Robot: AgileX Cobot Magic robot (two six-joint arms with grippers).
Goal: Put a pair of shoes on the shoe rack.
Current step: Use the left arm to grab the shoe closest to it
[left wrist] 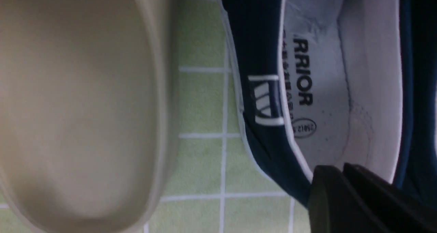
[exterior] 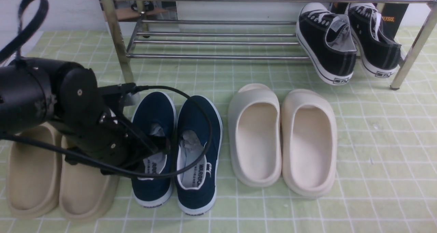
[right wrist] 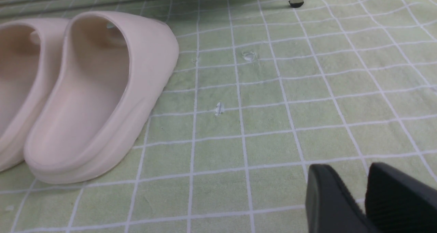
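Starting from the left side, a pair of beige slides [exterior: 34, 164] is seen on the green checked cloth [exterior: 375, 141], partly covered by the left arm. The left gripper [exterior: 155, 147] is above the heel opening of the left shoe of the pair of shoes [exterior: 196, 120]. In the left wrist view its fingers [left wrist: 327, 192] are seen very near to each other at the white collar, but it cannot be told if the collar is really pinched between them.

The navy pair is standing on the cloth just in front of the shoe rack [exterior: 218, 56], not on it. Both shoes are placed side by side and touching. Their long axes run from the robot toward the rack, nearly square to its bars, with toes to the rack and heels to the robot.

Some risks can be judged. If only the thin collar is gripped, the shoe may hang toe-down and slip out, or its toe may be knocked against the front bar. The black cable [exterior: 205, 147] is looped over the second shoe and could drag it.

Further right, cream slides [exterior: 256, 141] are lying, and black sneakers [exterior: 327, 45] are leaned on the right end of the rack. The right gripper [right wrist: 355, 173] is held above bare cloth, slightly parted and empty.
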